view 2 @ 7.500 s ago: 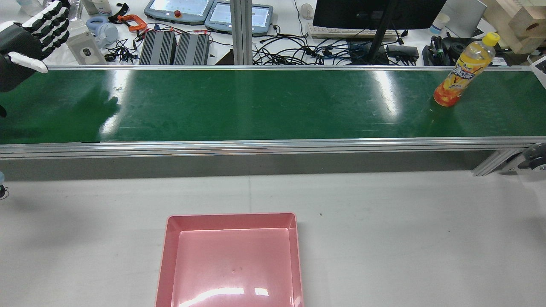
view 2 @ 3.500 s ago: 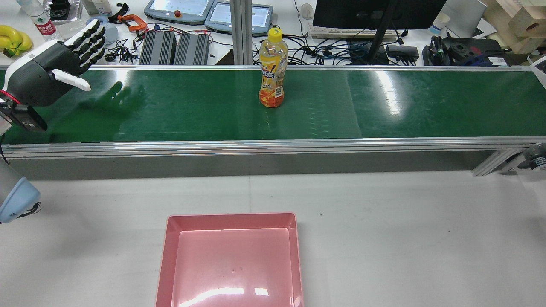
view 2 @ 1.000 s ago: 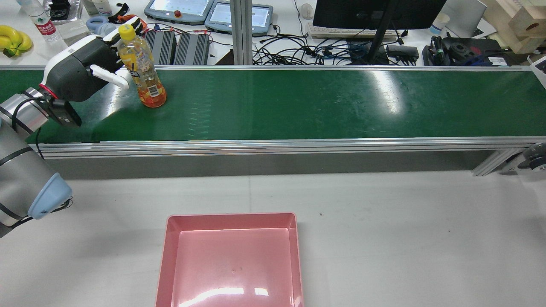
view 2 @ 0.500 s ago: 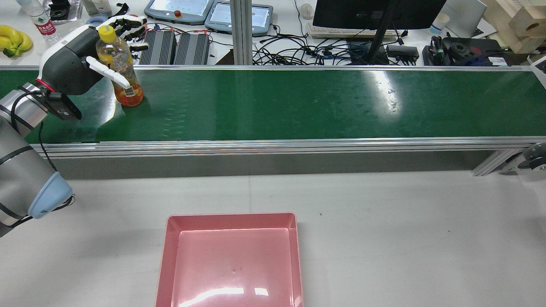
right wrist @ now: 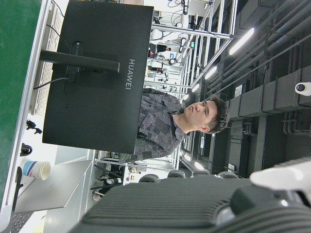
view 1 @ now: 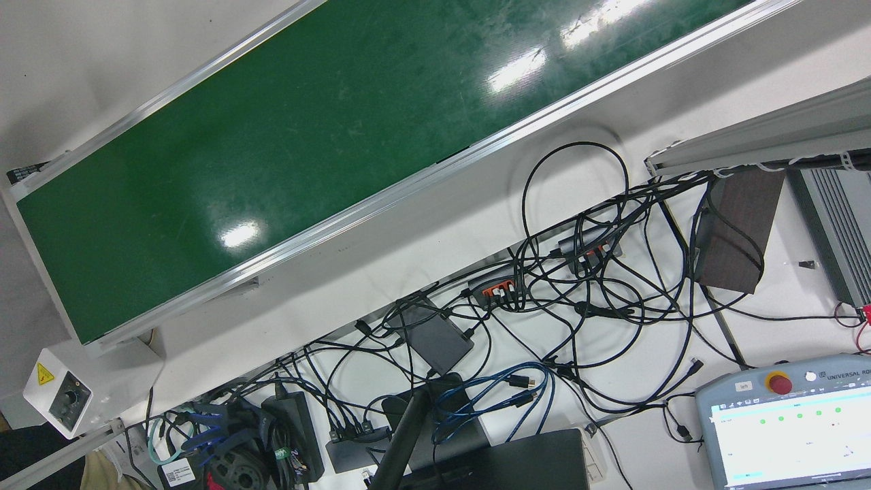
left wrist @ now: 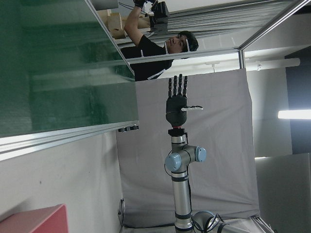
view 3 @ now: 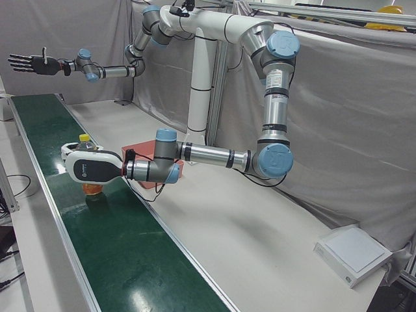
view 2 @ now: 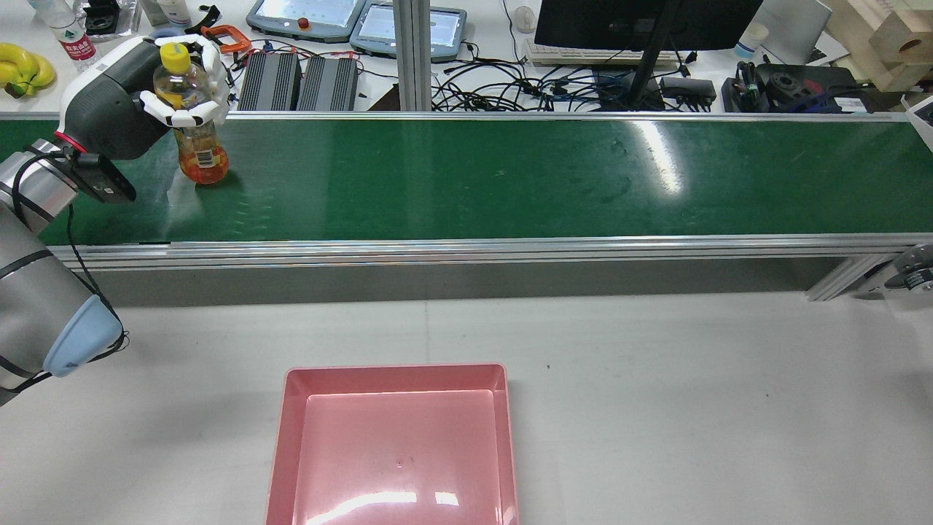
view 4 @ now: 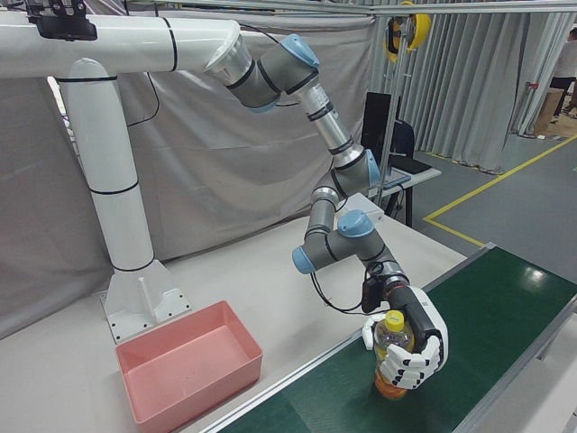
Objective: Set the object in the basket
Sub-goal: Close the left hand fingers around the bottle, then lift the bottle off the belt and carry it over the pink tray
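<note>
Wrapping around the bottle (view 2: 191,117), the left hand (view 2: 138,102) has its fingers (view 4: 407,368) curled on the upper half, just under the yellow cap (view 2: 175,52). The bottle stands upright inside that hold, and its bottom looks to be touching the green belt (view 2: 466,179) right below the hand. So the left hand is closed on the bottle.

The bottle is smooth plastic with orange drink inside, so it is likely a bit heavy and a bit slippery. It probably gives a little if squeezed hard. The narrow part under the cap is a good spot to hold, since the wider body below may stop it from sliding down. Keeping it upright should keep the drink from sloshing and tugging on the grip.

Nearer the robot than the hand, and well apart from it, sits the pink basket (view 2: 288,437) on the white table (view 2: 656,408). It has nothing in it, so the bottle has yet to be lifted and carried there.

Far off down the belt, the right hand (view 3: 29,63) hangs high in the air with its fingers spread, holding nothing.
</note>
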